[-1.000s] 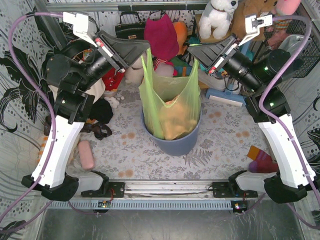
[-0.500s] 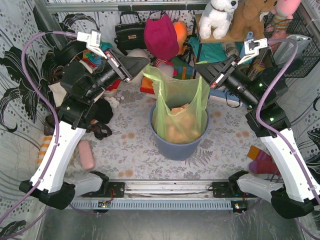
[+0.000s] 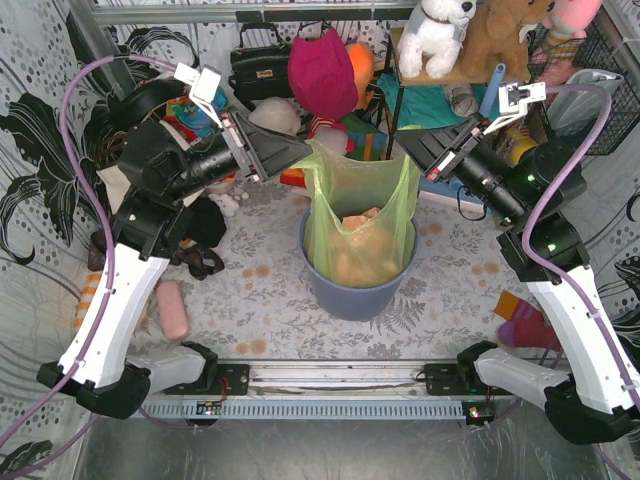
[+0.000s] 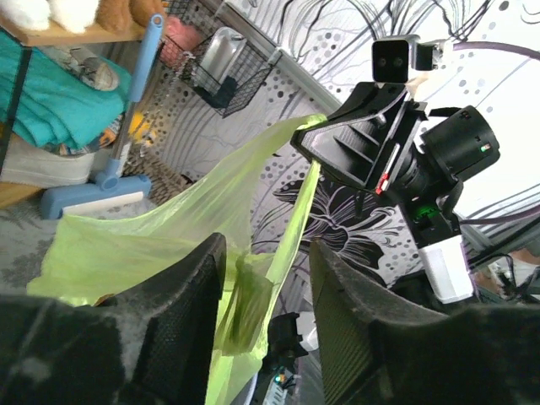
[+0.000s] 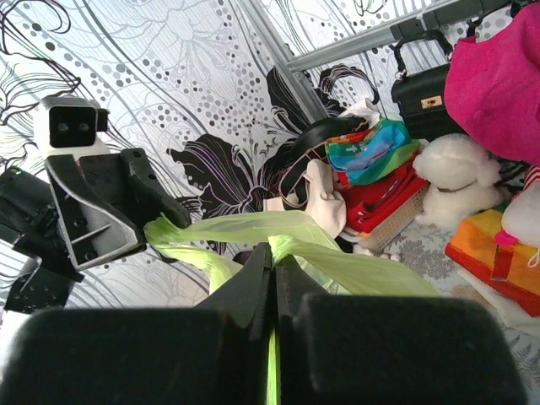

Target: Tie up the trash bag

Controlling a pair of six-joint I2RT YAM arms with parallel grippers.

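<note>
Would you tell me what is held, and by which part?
The right gripper pinches the trash bag by one handle; the left gripper is open, gripping nothing.

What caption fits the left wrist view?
Open left gripper straddling one handle of the thin translucent lime-green plastic trash bag, while the right gripper pinches the other handle.

Thin translucent lime-green plastic trash bag [image 3: 362, 200], upright inside a blue-grey round bin [image 3: 352, 293], mouth open, two handle flaps drawn up and outward to either side, brown crumpled scraps [image 3: 360, 255] visible through its film.
</note>
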